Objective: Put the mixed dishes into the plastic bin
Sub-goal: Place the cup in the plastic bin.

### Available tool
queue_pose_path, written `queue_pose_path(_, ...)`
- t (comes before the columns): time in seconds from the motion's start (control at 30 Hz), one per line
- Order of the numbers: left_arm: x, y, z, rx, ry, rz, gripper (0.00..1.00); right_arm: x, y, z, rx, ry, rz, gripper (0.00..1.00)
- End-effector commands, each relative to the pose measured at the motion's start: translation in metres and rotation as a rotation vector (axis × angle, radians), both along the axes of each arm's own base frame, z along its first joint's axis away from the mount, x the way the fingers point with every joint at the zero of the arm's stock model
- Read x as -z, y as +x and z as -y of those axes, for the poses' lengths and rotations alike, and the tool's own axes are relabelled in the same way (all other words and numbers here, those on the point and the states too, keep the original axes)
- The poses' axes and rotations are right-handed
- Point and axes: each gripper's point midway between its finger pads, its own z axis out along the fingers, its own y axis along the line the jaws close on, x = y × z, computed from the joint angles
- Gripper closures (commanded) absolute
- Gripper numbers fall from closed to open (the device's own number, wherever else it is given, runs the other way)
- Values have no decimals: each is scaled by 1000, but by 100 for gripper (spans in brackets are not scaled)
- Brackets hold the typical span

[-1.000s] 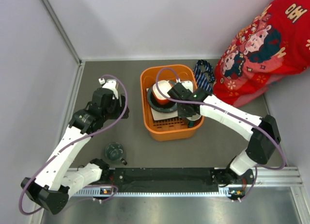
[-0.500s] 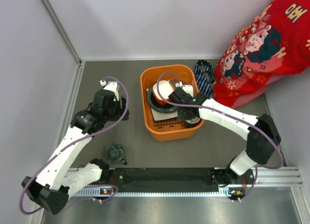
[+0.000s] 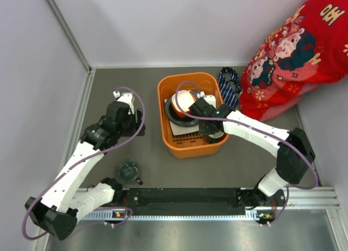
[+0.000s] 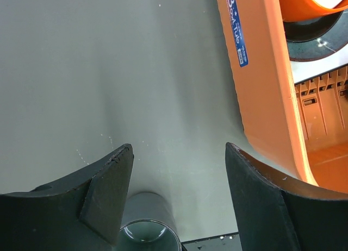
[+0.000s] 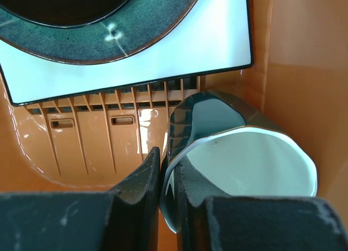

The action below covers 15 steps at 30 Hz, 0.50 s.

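While the cup (image 5: 244, 169) is being pinched by its rim in the right gripper (image 5: 168, 169), tilted in a corner of the bin (image 5: 293, 99), a roll against the plate (image 5: 217, 39) is being risked on release; the left gripper (image 4: 178, 150) is being kept spread, empty.

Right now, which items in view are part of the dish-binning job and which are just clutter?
Job: orange rectangular plastic bin; white square plate; round blue-grey plate; orange bowl; dark teal cup with pale inside, pinched by right fingers; small dark teal cup outside the bin.
Clutter: striped blue necktie; red patterned garment.
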Motion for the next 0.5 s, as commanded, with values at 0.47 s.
queue_pose_path(0.47,-3,8,4,-2,-23,36,27,0,8,14,2,-66,8,70)
